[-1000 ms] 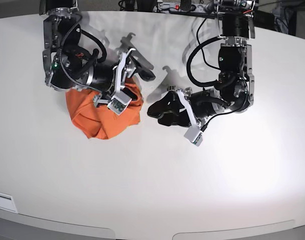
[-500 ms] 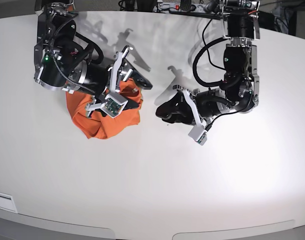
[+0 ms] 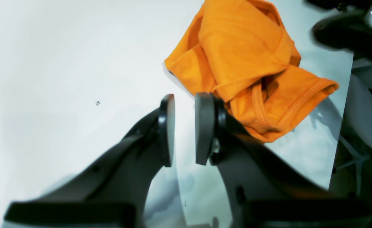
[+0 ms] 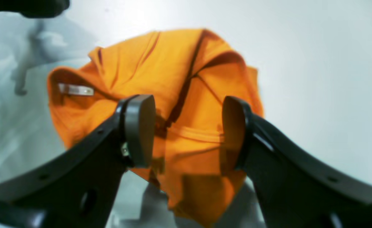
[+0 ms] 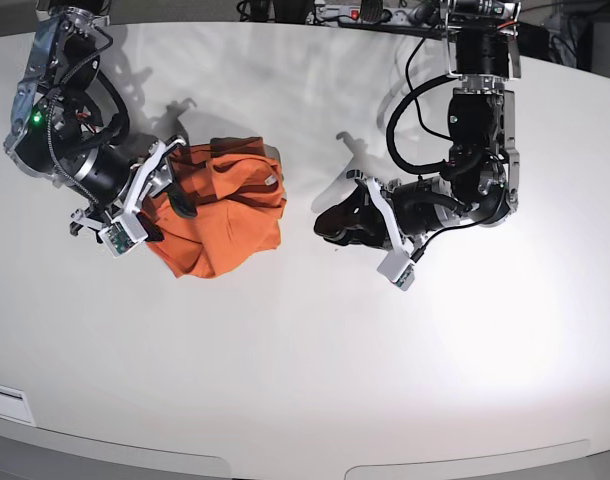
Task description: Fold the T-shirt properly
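The orange T-shirt (image 5: 225, 210) lies crumpled in a heap on the white table (image 5: 305, 350), left of centre. Its neckline seam and a white label (image 4: 76, 90) show in the right wrist view. My right gripper (image 5: 170, 213) is at the heap's left edge, open and empty. In its own view (image 4: 186, 133) the jaws stand wide apart well above the cloth (image 4: 173, 72). My left gripper (image 5: 325, 225) hovers over bare table right of the shirt. Its jaws (image 3: 185, 129) are nearly together with nothing between them, beside a hemmed fold (image 3: 246, 47).
Cables and equipment (image 5: 365, 12) line the table's back edge. A white tag (image 5: 5, 402) sits at the front left edge. The two arms flank the shirt, one on each side.
My right arm has drawn back to the left, off the top of the shirt, uncovering the heap. My left arm has shifted slightly to the right.
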`<state>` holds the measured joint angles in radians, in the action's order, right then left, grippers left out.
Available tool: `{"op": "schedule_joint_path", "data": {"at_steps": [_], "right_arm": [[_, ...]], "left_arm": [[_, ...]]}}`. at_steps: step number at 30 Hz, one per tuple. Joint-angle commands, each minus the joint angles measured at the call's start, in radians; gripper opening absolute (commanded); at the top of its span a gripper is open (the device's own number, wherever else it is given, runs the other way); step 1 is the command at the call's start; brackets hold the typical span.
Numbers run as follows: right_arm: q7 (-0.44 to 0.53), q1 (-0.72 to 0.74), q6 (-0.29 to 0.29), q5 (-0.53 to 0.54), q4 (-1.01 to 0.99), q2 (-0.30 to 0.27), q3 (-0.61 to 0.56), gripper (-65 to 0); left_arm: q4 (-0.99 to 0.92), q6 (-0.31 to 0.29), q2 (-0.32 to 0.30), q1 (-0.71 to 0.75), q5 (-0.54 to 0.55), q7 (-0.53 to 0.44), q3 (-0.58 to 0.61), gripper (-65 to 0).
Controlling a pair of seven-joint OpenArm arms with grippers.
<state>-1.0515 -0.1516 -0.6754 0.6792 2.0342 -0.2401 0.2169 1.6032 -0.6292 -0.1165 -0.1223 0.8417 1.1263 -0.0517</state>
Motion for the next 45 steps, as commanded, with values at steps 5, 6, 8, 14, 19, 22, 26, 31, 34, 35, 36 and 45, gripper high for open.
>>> {"op": "schedule_joint_path", "data": {"at_steps": [5,6,8,14,19,22,26,31,34,35,36,45], "right_arm": [[0.027,0.011,-0.023,0.085,-0.060,-0.010,0.004,-30.5],[0.028,0.011,-0.023,0.089,-0.067,-0.008,0.004,-30.5],[0.029,0.011,-0.023,0.121,-0.085,-0.002,0.003,-30.6],[0.077,0.019,-0.023,0.132,-0.163,0.010,-0.014,-34.2],[0.147,0.026,-0.023,0.137,-0.171,0.011,-0.014,-65.0],[0.181,0.050,-0.023,0.145,-0.171,0.022,-0.014,-65.0],[0.166,0.080,-0.023,0.238,-0.171,0.061,-0.014,-65.0],[0.166,0.110,-0.023,0.190,-0.171,0.152,-0.080,-65.0],[0.170,0.128,-0.023,0.124,-0.171,0.194,-0.181,-63.9],[0.169,0.138,-0.023,0.100,-0.171,0.205,-0.220,-56.8],[0.168,0.155,-0.023,0.073,-0.171,0.213,-0.256,-48.0],[-0.136,0.219,-0.023,0.204,0.016,0.183,-0.339,-23.1]], "left_arm": [[0.018,-0.008,-0.003,-0.019,0.024,-0.018,-0.001,-53.0],[0.018,-0.007,-0.003,-0.019,0.024,-0.017,-0.002,-53.0],[0.018,-0.007,-0.003,-0.019,0.024,-0.017,-0.001,-53.0],[0.018,-0.008,-0.002,-0.019,0.027,-0.018,-0.001,-53.0],[0.018,-0.008,-0.002,-0.019,0.027,-0.018,-0.001,-53.0],[0.018,-0.008,-0.002,-0.019,0.027,-0.018,-0.001,-53.0],[0.018,-0.008,-0.002,-0.014,0.029,-0.018,-0.001,-53.0],[0.018,-0.008,-0.002,-0.014,0.031,-0.018,-0.001,-53.0],[0.018,-0.010,-0.002,-0.011,0.031,-0.018,-0.001,-53.0],[0.018,-0.015,-0.002,-0.011,0.031,-0.018,-0.001,-53.0],[0.018,-0.019,-0.002,-0.011,0.031,-0.018,-0.001,-53.0],[0.018,-0.031,-0.003,-0.005,0.030,-0.018,-0.001,-53.0]]}}
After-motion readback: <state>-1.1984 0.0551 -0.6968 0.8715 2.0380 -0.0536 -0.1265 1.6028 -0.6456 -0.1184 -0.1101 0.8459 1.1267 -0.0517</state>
